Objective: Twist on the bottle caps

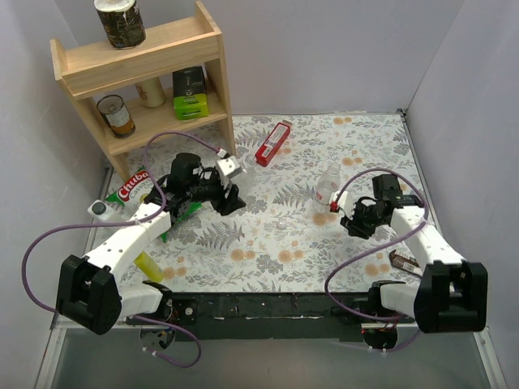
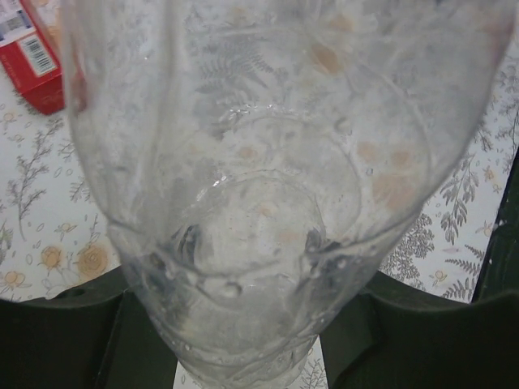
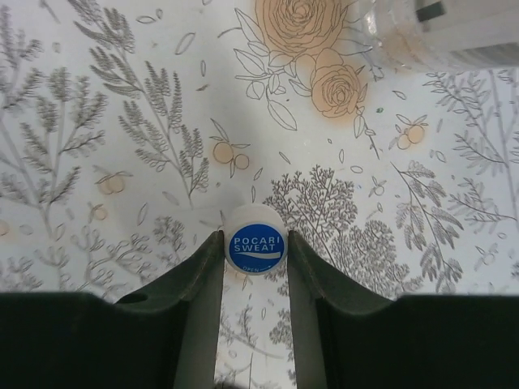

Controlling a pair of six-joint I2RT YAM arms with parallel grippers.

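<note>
My left gripper (image 1: 220,193) (image 2: 243,340) is shut on the plain clear bottle (image 1: 229,168), held off the table. In the left wrist view the bottle (image 2: 268,162) fills the frame between the dark jaws. My right gripper (image 1: 350,220) (image 3: 255,247) is shut on the blue-and-white cap (image 3: 255,240), printed POCARI SWEAT, held just above the flowered cloth. The bottle with the red-and-white label (image 1: 328,186) stands just left of and behind the right gripper; its side shows in the right wrist view (image 3: 438,32). A small pale round thing (image 1: 281,220), possibly the whitish cap, lies mid-table.
A flat red box (image 1: 273,143) (image 2: 32,57) lies at the back middle. A wooden shelf (image 1: 138,73) with cans stands at the back left. A green snack bag (image 1: 134,190) lies under the left arm. A small dark object (image 1: 403,259) lies by the right arm.
</note>
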